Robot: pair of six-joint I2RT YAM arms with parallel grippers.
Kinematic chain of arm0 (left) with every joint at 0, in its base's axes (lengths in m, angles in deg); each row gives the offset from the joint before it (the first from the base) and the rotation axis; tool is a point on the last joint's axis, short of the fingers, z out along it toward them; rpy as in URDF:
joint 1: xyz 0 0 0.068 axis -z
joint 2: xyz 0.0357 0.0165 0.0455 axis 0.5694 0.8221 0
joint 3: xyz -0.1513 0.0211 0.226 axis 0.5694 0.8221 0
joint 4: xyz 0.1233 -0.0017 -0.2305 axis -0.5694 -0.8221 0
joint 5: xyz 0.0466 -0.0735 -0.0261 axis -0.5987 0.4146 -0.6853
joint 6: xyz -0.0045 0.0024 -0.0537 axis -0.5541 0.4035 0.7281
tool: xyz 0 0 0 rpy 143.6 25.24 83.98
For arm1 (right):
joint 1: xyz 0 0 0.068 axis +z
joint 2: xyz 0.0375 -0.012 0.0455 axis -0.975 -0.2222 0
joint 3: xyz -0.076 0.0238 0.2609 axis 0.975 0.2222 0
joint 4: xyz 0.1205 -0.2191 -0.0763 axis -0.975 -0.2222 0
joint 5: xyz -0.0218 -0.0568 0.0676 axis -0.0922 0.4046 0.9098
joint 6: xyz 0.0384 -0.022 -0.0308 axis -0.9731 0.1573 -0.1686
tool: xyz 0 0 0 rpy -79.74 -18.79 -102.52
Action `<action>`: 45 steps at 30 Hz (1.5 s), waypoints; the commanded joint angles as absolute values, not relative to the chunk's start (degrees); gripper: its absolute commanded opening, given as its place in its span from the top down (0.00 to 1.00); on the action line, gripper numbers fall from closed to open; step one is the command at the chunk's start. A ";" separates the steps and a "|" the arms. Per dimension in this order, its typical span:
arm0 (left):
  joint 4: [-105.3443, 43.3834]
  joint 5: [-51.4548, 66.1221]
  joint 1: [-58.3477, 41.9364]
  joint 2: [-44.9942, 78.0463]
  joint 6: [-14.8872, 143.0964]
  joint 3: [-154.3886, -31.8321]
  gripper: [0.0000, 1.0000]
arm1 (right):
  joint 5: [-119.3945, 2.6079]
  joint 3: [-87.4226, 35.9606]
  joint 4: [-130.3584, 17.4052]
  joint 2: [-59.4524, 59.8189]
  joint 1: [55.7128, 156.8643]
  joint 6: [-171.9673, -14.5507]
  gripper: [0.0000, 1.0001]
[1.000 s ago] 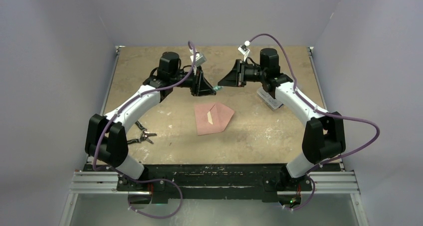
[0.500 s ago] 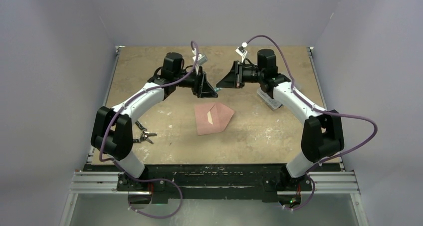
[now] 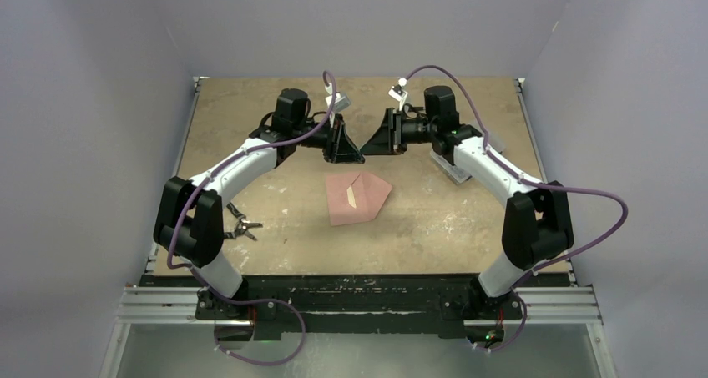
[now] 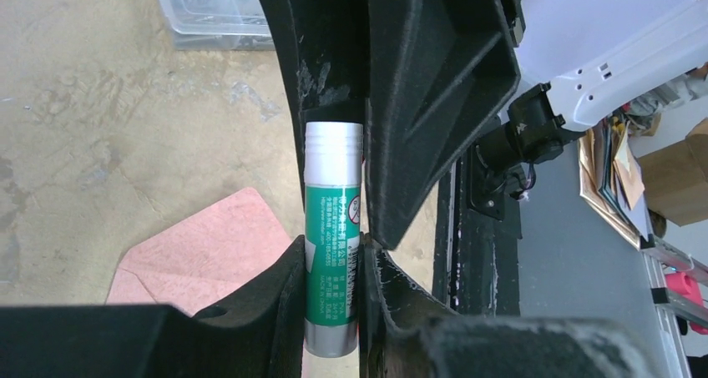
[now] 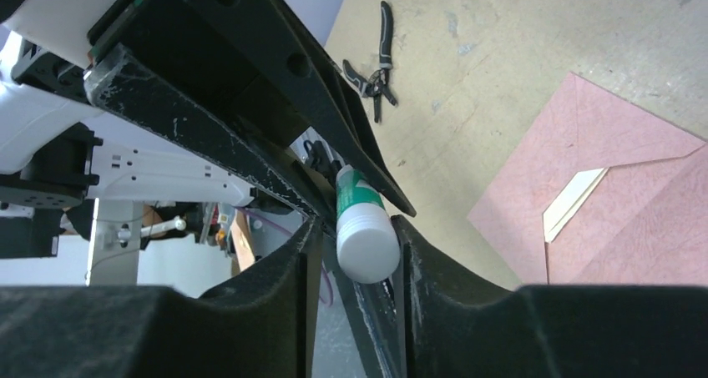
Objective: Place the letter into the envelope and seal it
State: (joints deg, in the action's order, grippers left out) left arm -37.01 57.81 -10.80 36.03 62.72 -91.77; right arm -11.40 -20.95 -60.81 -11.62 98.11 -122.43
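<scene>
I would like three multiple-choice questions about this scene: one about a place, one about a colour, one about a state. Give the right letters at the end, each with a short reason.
1. Where are the pliers?
A. in a box
B. on the table, left of the envelope
C. on the envelope

2. What colour is the label of the glue stick?
A. green
B. blue
C. yellow

3. How is the glue stick now?
A. lying on the table
B. standing on the envelope
C. held in the air by the jaws of the left arm

Answers:
1 B: the top view shows them lying there, apart from the envelope.
2 A: the left wrist view shows a green label on a white tube.
3 C: the left wrist view shows its own jaws shut on the stick, above the table.
</scene>
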 commanded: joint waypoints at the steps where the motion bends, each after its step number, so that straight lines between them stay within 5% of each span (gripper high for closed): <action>1: -37.12 57.40 -11.15 35.10 60.25 -93.48 1.00 | -11.19 -22.21 -60.81 -10.59 98.08 -122.55 0.66; 7: -39.94 57.07 -11.87 34.37 57.57 -93.13 1.00 | -13.13 -21.63 -59.11 -9.38 97.03 -124.19 0.46; 15: -38.90 58.82 -12.27 33.80 58.16 -92.71 1.00 | -12.77 -21.71 -58.52 -10.49 96.58 -123.89 0.56; 25: -37.22 60.61 -12.29 33.58 58.86 -92.31 1.00 | -13.32 -22.94 -56.15 -12.68 96.65 -124.42 0.50; 32: -36.86 61.52 -12.21 33.71 59.21 -92.24 1.00 | -10.74 -23.61 -56.19 -13.49 96.59 -124.67 0.65; 37: -38.46 59.28 -12.29 33.10 58.03 -92.07 1.00 | -9.22 -23.79 -57.08 -12.96 96.59 -124.50 1.00; 45: -41.44 59.88 -16.74 29.73 55.50 -84.21 1.00 | -7.84 -23.61 -58.33 -8.12 85.08 -122.81 1.00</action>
